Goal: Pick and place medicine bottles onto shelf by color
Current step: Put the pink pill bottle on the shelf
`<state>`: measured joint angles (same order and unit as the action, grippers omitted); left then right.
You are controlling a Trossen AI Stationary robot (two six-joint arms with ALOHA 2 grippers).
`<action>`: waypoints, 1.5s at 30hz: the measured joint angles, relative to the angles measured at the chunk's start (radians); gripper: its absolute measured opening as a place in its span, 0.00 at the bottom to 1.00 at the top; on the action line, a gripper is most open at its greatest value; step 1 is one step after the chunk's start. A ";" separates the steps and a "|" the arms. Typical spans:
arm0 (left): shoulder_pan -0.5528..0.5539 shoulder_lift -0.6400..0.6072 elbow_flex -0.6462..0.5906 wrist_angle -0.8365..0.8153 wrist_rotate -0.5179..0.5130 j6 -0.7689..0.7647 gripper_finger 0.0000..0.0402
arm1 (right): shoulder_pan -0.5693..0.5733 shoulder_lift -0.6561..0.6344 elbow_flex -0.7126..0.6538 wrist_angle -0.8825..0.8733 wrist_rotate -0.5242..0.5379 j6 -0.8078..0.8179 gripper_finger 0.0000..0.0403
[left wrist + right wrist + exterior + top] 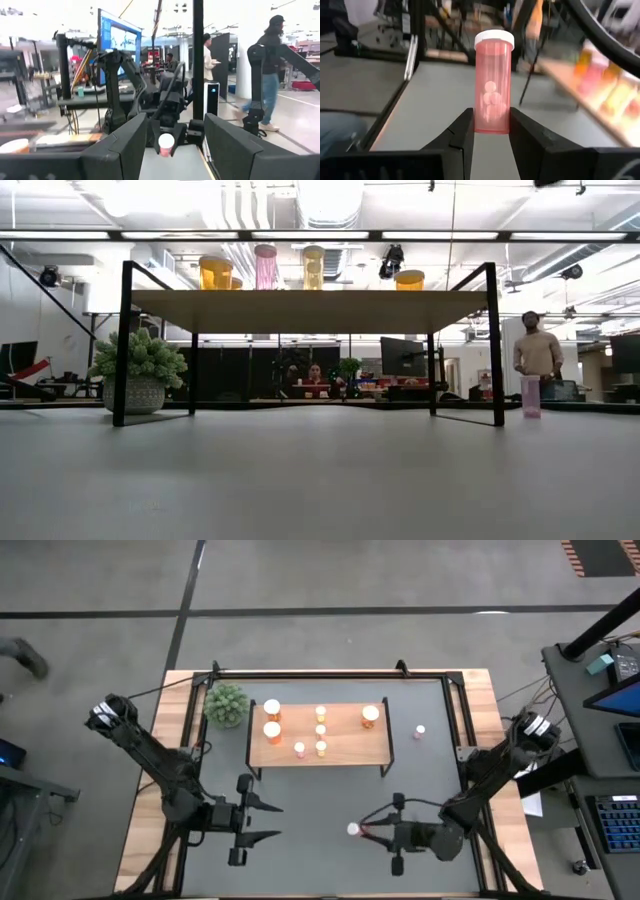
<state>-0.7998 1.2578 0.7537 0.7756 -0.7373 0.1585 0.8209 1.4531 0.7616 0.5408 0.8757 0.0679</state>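
The light-wood shelf [345, 740] stands at the table's far middle. On it stand three orange bottles [271, 707], two yellow ones [320, 730] and two pink ones [299, 749]. Another pink bottle [419, 730] stands on the table right of the shelf and also shows in the low view [530, 395]. My right gripper [362, 831] is near the table's front, shut on a pink white-capped bottle [493, 82]. My left gripper [278, 820] is open and empty at the front left, pointing toward that bottle [165, 144]. My right gripper pinches the pink bottle's lower part [492, 126] between its two fingers, one on each side. The fingers come level from the table's right side. The bottle stands upright with its white cap [494, 38] up; its base is clear of the table.
A green spiky plant ball [226, 704] in a pot stands at the shelf's far left corner. Black rails [320, 673] run along the table's far and side edges. Open dark table lies between the shelf and the grippers. People stand in the room beyond.
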 joint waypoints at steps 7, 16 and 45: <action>0.004 0.147 0.045 0.153 0.004 0.127 0.49 | -0.038 0.127 0.000 0.480 -0.022 -0.390 0.23; 0.085 0.288 0.160 0.160 0.018 0.136 0.66 | -0.076 0.188 0.027 0.624 -0.130 -0.525 0.23; 0.238 0.513 0.307 0.223 0.271 0.135 0.46 | -0.089 0.179 0.032 0.624 -0.150 -0.505 0.23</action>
<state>-0.5617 1.7706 1.0605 0.9989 -0.4660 0.2932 0.7322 1.6318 0.7933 1.1652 0.7256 -0.4373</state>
